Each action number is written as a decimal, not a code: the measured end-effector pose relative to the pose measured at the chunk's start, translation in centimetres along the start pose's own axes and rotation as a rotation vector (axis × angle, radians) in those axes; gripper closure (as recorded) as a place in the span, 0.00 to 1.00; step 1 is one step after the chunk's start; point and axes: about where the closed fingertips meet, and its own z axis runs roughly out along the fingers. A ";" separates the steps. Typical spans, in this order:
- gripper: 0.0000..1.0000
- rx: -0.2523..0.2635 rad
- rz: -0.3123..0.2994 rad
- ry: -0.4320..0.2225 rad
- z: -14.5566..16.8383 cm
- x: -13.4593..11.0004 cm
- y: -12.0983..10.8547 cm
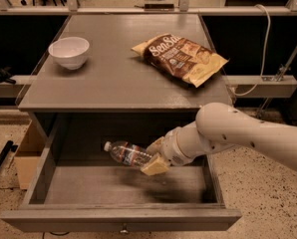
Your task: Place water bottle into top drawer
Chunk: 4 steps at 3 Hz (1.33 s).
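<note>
The water bottle is clear with a white cap and a red-blue label band. It lies on its side, cap to the left, held above the floor of the top drawer. The drawer is pulled fully open below the grey table top, with a small metal knob on its front panel. My gripper reaches in from the right on a white arm and is shut on the bottle's base end, its tan fingers above and below it.
A white bowl stands at the table top's left. A brown and yellow chip bag lies at its right. A cardboard box sits on the floor left of the drawer. A white cable hangs at the right.
</note>
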 end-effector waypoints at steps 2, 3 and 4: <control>1.00 -0.030 0.018 0.021 3.1 -0.1 0.6; 1.00 -0.030 0.018 0.021 3.1 -0.1 0.6; 0.81 -0.030 0.018 0.021 3.1 -0.1 0.6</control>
